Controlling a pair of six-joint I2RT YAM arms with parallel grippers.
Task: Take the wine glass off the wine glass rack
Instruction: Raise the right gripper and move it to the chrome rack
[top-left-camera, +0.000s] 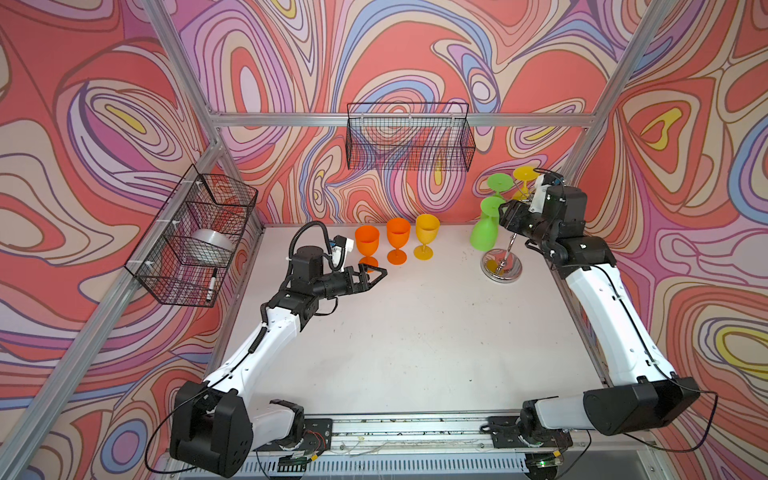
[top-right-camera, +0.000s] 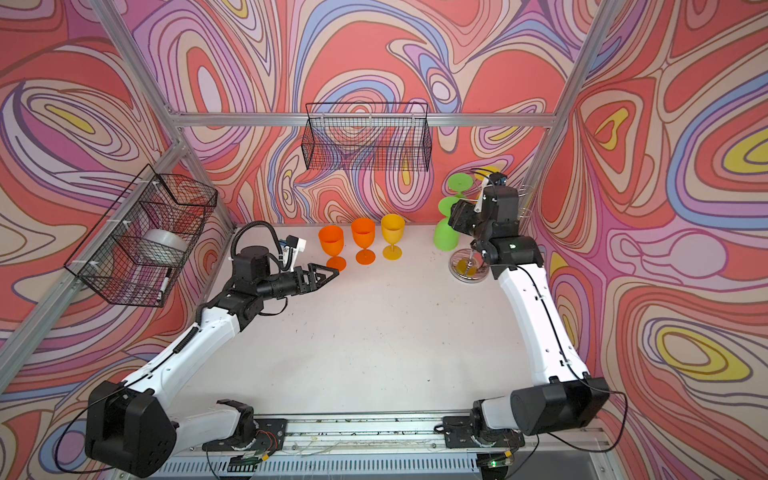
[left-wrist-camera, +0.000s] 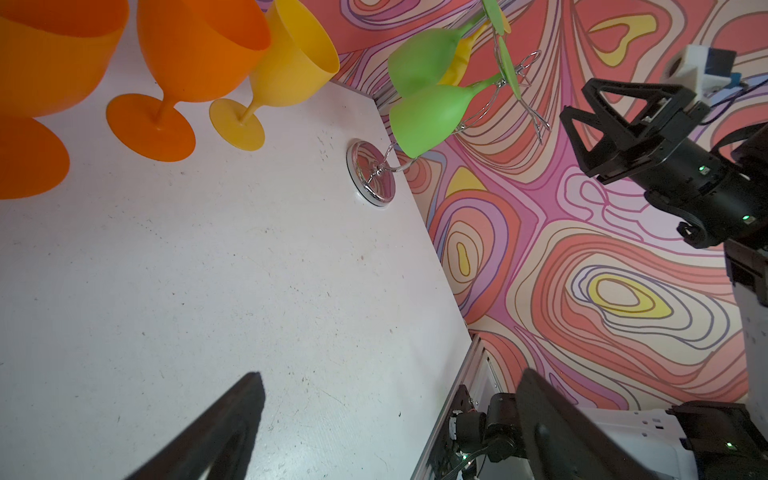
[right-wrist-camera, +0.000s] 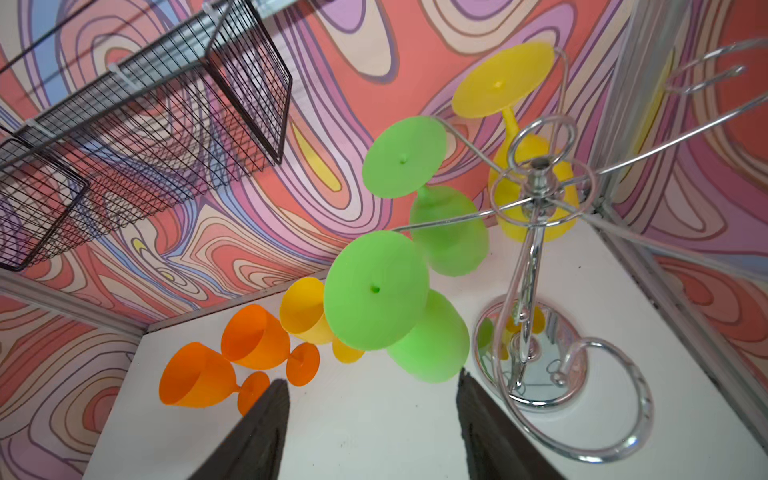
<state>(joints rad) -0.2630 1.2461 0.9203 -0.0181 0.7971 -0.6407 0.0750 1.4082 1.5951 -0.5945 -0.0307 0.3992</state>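
Wine glass (right-wrist-camera: 376, 291), the nearer green one, hangs upside down from a wire arm of the rack (top-left-camera: 500, 266), foot up, bowl down, clear of the table (top-left-camera: 415, 340); not off yet.

Near side first: left gripper (top-left-camera: 380, 274) hovers high over the table, left of centre, jaws spread wide, nothing in them; in its wrist view the fingers (left-wrist-camera: 232, 419) frame bare tabletop. Just beyond it, three upright glasses stand in a row along the back edge: two orange glasses (top-left-camera: 368, 241), then an amber glass (top-left-camera: 427, 230); the gripper's tips are well above and short of the leftmost foot.

Over to the back right corner now; the rack's mirrored base sits on the table, stem rising. Right gripper (top-left-camera: 505, 217) is up close beside the hanging green glass; jaws parted, gripping nothing; the left wrist view shows a gap between its fingers (left-wrist-camera: 631, 86) and the glass. Behind, a second green glass (right-wrist-camera: 405, 158) and a yellow glass (right-wrist-camera: 503, 79) hang on the rack too. Farthest back, a black wire basket (top-left-camera: 409, 137) on the wall.
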